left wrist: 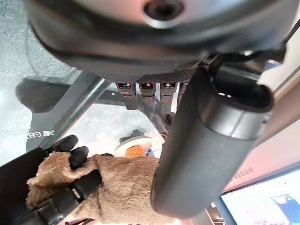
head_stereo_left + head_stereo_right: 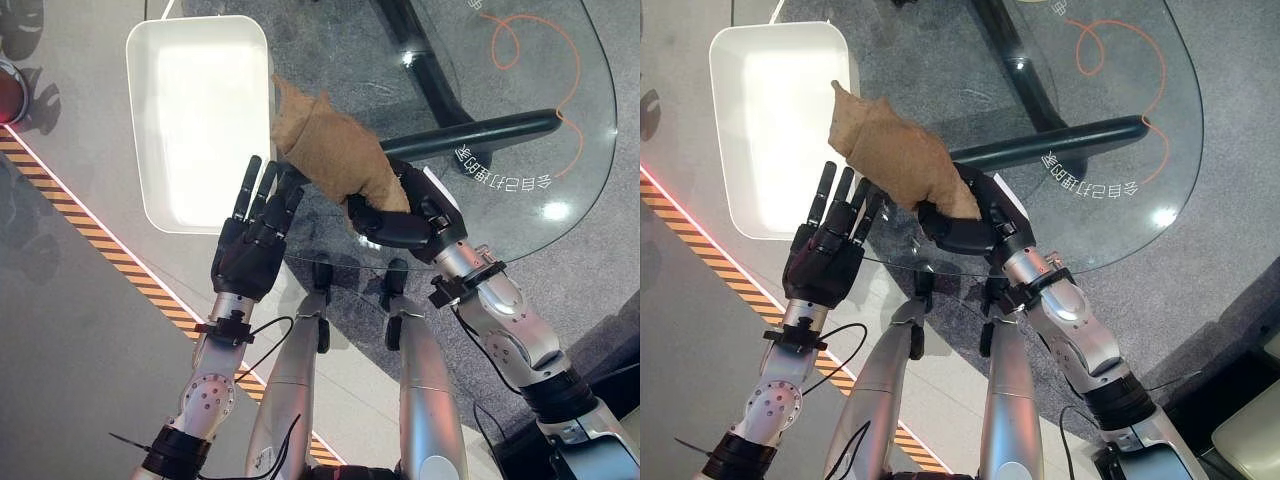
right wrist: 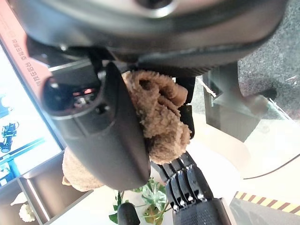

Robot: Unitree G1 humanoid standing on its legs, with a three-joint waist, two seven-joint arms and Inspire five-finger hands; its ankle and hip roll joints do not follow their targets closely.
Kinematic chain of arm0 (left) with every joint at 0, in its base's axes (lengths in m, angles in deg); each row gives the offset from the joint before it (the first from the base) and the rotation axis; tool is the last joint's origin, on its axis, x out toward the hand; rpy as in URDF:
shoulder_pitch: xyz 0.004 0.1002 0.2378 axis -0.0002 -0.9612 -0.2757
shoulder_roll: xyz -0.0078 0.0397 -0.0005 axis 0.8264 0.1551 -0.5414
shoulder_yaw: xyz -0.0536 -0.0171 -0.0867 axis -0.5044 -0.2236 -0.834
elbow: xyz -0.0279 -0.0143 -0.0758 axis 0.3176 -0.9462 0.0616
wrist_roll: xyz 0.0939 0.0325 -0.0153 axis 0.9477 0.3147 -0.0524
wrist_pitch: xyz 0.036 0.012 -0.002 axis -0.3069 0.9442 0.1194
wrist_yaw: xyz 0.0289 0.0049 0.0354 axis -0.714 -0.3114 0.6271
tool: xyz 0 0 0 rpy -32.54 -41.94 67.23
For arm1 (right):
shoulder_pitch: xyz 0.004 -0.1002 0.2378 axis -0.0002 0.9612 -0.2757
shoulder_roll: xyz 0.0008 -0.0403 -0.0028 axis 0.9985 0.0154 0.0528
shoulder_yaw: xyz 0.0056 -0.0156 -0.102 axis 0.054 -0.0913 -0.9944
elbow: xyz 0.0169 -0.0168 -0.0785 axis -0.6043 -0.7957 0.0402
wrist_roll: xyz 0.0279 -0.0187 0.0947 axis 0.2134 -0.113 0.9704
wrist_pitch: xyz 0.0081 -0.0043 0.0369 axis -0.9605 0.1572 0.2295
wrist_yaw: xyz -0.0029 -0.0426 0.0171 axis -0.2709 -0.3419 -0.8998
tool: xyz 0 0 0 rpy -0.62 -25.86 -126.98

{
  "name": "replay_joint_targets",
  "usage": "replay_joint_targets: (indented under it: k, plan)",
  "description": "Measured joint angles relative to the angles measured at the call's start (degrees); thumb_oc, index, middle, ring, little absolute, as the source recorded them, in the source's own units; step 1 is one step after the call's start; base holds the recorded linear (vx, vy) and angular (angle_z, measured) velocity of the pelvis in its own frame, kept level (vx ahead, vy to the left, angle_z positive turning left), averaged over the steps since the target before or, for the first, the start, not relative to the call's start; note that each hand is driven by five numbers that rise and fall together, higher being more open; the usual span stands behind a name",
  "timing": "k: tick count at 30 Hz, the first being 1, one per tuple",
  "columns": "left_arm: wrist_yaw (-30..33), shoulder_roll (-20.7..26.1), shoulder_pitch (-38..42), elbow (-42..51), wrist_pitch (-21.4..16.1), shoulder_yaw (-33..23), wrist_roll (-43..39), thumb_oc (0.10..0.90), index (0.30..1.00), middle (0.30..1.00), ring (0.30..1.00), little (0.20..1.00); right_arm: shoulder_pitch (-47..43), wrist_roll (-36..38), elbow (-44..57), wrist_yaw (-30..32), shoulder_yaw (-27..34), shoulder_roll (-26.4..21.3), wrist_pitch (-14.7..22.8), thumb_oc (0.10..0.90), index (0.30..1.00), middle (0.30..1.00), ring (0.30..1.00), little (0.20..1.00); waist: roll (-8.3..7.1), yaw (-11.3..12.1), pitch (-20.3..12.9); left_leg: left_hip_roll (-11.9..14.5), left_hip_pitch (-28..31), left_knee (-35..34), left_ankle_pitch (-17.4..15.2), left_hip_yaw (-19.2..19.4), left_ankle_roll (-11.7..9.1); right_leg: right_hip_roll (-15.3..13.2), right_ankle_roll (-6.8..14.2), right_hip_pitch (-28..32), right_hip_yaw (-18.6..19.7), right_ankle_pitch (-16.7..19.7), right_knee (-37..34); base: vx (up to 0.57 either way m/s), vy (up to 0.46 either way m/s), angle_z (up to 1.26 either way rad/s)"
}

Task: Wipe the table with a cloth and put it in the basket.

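A brown fuzzy cloth (image 2: pixel 335 150) is held bunched above the near left part of the round glass table (image 2: pixel 520 120), one corner reaching toward the white basket (image 2: pixel 160 190). My right hand (image 2: pixel 405 220) is shut on the cloth's near end, fingers curled into it, as the cloth (image 3: pixel 164 117) shows against the thumb in the right wrist view. My left hand (image 2: pixel 250 245) is beside the cloth at the table's left edge, fingers straight and open, tips close to the fabric. The left wrist view shows the cloth (image 1: pixel 126 183) with the right hand's fingers (image 1: pixel 70 154) gripping it.
The white basket stands on the left part of the table, its rim close to the cloth's far corner. A dark table leg (image 2: pixel 470 135) shows under the glass. An orange squiggle (image 2: pixel 530 50) marks the glass at the far right. A yellow-black striped line (image 2: pixel 110 255) crosses the floor at left.
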Motion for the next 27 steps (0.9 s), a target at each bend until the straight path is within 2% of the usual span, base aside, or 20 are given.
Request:
replay_joint_targets:
  k: [8,11,18,27]
  plan:
    - [0.01,0.05,0.14,-0.03,-0.32,1.18,-0.03,0.8,0.9,0.9,0.9,0.9,-1.28,-0.74,0.46,-4.43,-4.26,-1.62,-2.69,0.1,0.3,0.3,0.3,0.2,0.0,-0.01,0.0,0.0,-0.12,-0.18,0.0,-0.03,-0.01,0.01,0.0,-0.18,-0.01,-0.01,-0.04,0.0,0.0,0.0]
    - [0.03,0.42,0.08,-0.18,-0.66,1.26,-0.03,0.8,0.9,0.9,0.9,0.9,-2.24,-3.53,0.46,-4.43,-4.23,-1.96,-3.74,0.1,0.3,0.3,0.3,0.2,0.0,-0.04,0.0,-0.04,-0.18,-0.18,0.0,-0.04,0.0,-0.04,0.01,-0.21,-0.02,-0.02,-0.07,0.0,0.0,0.0]
    - [0.02,2.94,-0.38,-0.42,-0.91,3.51,-0.06,0.8,0.9,0.9,0.9,0.9,-5.64,-11.45,0.44,-4.39,-5.16,-6.52,-5.5,0.1,0.3,0.3,0.3,0.2,-0.01,0.08,0.0,-0.13,-1.18,-0.35,0.01,-0.14,0.0,-0.13,0.04,-1.16,-0.15,-0.01,-0.26,0.0,0.0,0.0]
    - [0.02,3.62,-0.54,-1.23,-0.85,6.01,-0.04,0.8,0.9,0.9,0.9,0.9,-8.1,-19.89,0.36,-1.32,-8.27,-7.34,-10.01,0.1,0.3,0.3,0.3,0.2,0.0,0.05,0.0,-0.19,-1.09,-0.18,0.03,-0.13,-0.01,-0.18,0.03,-1.21,-0.03,-0.01,0.09,0.0,0.0,0.0]
